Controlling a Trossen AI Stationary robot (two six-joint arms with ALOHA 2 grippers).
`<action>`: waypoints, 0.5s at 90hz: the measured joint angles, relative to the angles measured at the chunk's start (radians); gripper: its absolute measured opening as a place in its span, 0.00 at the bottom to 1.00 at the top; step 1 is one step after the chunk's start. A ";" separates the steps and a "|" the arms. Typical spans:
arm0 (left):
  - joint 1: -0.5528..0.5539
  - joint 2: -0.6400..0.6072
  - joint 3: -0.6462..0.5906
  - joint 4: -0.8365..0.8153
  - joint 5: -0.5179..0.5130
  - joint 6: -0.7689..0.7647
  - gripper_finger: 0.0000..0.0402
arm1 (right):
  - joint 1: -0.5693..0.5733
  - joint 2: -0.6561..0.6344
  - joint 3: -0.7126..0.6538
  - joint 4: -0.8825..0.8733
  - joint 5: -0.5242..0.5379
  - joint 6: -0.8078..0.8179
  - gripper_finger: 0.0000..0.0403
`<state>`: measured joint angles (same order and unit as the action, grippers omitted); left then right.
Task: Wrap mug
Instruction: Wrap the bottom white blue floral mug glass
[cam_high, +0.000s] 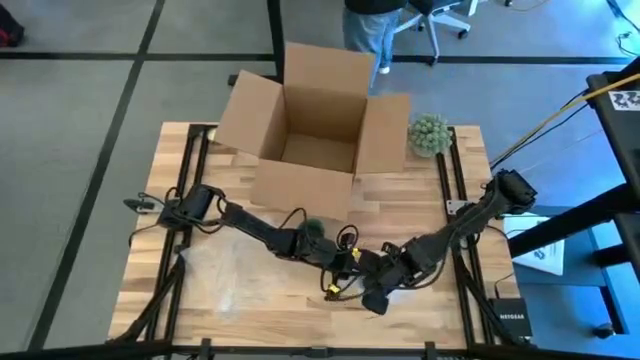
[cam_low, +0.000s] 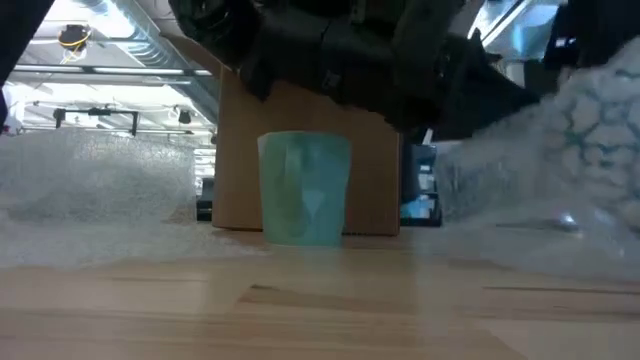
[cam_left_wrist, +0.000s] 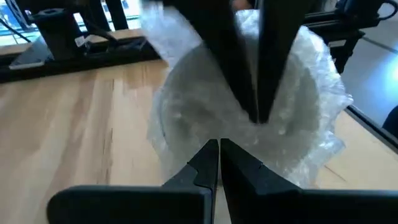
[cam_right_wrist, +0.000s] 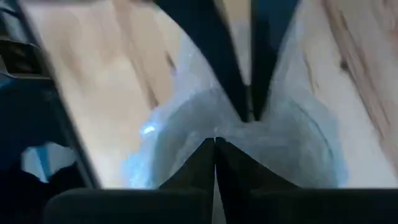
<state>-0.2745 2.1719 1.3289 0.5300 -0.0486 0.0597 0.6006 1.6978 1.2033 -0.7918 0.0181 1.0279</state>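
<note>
Wrapping step: mug (cam_low: 304, 188) upright in front of the cardboard box (cam_high: 310, 110), both grippers, left (cam_left_wrist: 219, 144) and right (cam_right_wrist: 215, 142), pinched shut on bubble wrap (cam_left_wrist: 292, 118); draw the sheet snug without tipping

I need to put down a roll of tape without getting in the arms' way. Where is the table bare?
Bare wood shows at the right rear, between the cardboard box and the right arm's base, near the green ball. The front left holds bubble wrap. The middle front is crowded: both arms meet around the mug.
</note>
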 joint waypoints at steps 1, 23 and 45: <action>0.000 0.000 0.001 0.003 0.000 0.000 0.00 | 0.001 0.005 -0.002 -0.003 -0.001 0.000 0.00; -0.002 -0.015 0.000 -0.008 0.000 0.012 0.00 | 0.002 0.027 -0.006 -0.021 0.020 -0.012 0.00; -0.021 -0.173 0.000 -0.160 -0.056 0.096 0.00 | 0.052 0.028 -0.008 -0.022 0.085 0.049 0.00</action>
<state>-0.2956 1.9988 1.3289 0.3698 -0.1047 0.1557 0.6525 1.7260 1.1957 -0.8135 0.1034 1.0771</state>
